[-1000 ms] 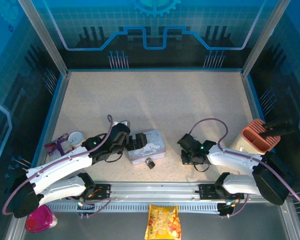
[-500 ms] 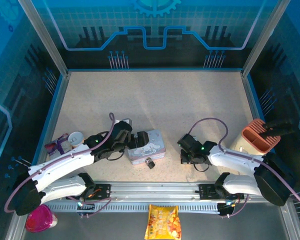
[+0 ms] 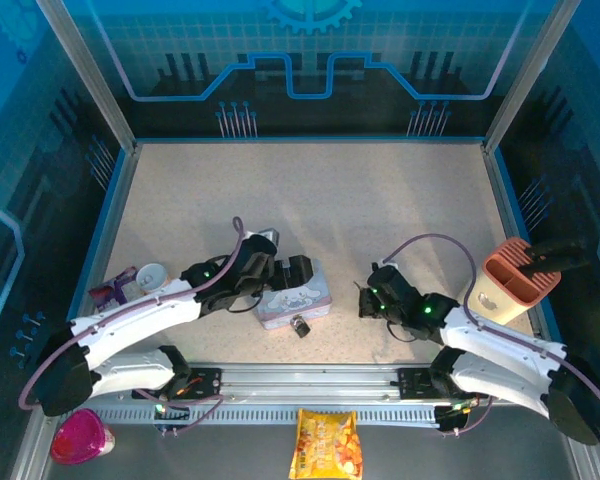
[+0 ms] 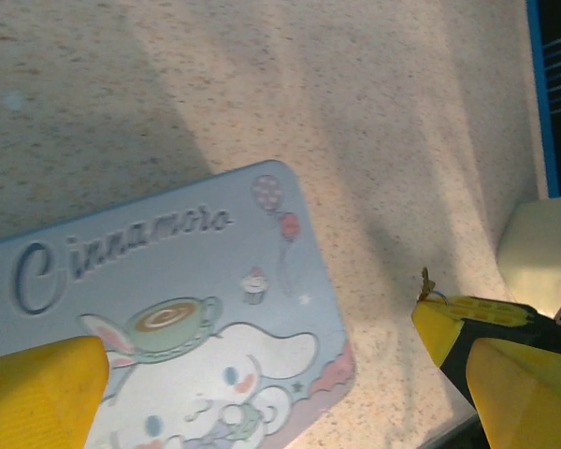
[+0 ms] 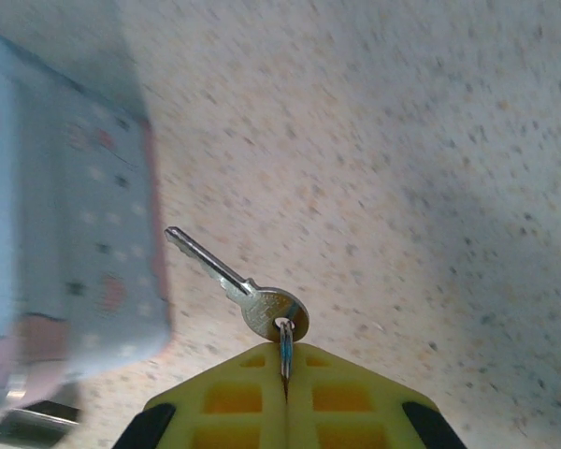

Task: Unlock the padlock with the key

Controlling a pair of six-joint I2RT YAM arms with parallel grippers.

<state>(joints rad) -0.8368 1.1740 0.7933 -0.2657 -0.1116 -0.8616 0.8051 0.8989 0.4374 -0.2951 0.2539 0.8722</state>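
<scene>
R pincer [image 5: 286,363] clamped on key [image 5: 236,283]; L pincer [image 4: 280,388] wide open, empty, over closed tin [image 4: 168,281].

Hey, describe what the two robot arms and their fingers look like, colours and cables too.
The left arm and right arm have white shells with black joints and wrists. A thin purple cable loops along each. The fingers are bright yellow, with moulded ribs or grid recesses.
</scene>
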